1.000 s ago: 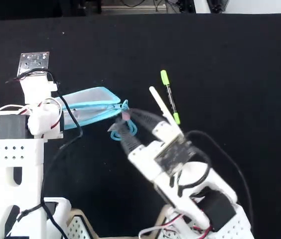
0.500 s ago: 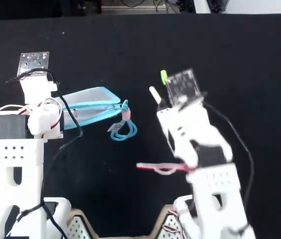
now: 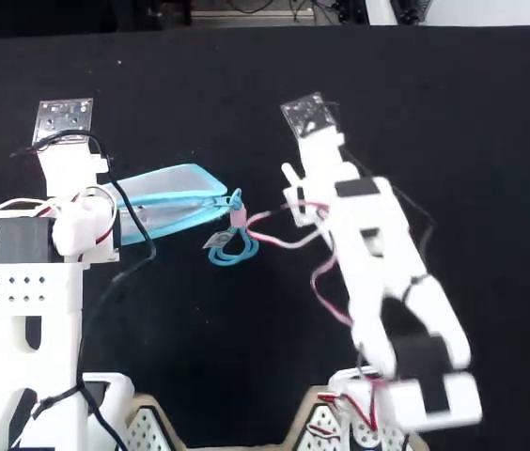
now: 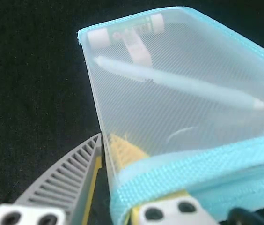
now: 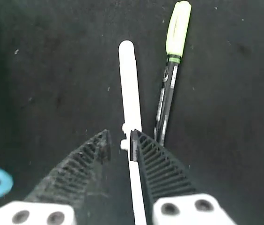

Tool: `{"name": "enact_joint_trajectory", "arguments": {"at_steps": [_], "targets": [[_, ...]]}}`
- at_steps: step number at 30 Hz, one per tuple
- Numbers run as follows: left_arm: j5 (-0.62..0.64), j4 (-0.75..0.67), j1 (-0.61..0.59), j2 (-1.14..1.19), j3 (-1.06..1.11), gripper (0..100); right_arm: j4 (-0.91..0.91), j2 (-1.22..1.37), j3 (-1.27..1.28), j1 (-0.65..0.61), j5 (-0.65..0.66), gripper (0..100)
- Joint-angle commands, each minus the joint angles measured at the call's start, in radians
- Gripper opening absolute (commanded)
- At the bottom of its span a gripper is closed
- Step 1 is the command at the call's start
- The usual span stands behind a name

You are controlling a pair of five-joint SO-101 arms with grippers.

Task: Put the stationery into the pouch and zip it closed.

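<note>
over the loose pens: the right gripper (image 5: pixel 119 140) hangs low above the desk (image 3: pixel 472 113), its jaws parted only narrowly and nothing clamped between them.
white pen (image 5: pixel 127 89): flat on the desk, its shaft running into the gap between the right gripper's fingertips, one finger partly over it.
green-capped marker (image 5: pixel 169 79): just beside the white pen and nearly parallel to it, outside the jaws.
pouch (image 3: pixel 166 199): well apart from the two pens, over by the left arm; a pale blue pen (image 4: pixel 179 84) shows through its mesh wall.
left gripper (image 4: pixel 107 145): closed on the pouch's edge by the blue trim, pinning it in place.
step in hand: most likely the pickup of the white pen; two items lie outside the pouch and the zipping is not yet done.
next move: calls for closing squarely on the white pen alone without nudging the marker, then lifting and carrying it to the pouch's mouth, near the blue pull cord (image 3: pixel 232 246).
</note>
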Motion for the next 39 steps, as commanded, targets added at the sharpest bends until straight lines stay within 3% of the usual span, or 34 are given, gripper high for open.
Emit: {"name": "enact_joint_trajectory", "arguments": {"at_steps": [1,7,18,21,30,39], "targets": [[0.002,-0.005,0.001,0.008,0.033,3,0.009,0.145,-0.191,0.021,0.012,7.2],[0.002,-0.005,0.001,0.008,0.033,3,0.011,0.357,-0.392,0.006,0.015,8.7],[0.002,-0.005,0.001,0.008,0.033,3,0.101,0.578,-0.568,0.002,0.155,12.3],[0.002,-0.005,0.001,0.008,0.033,3,0.169,0.590,-0.621,0.012,0.161,1.2],[0.002,-0.005,0.001,0.008,0.033,3,0.456,0.449,-0.688,0.127,0.153,1.0],[0.002,-0.003,0.001,0.008,0.033,3,0.476,0.406,-0.688,0.368,0.173,1.1]]}}
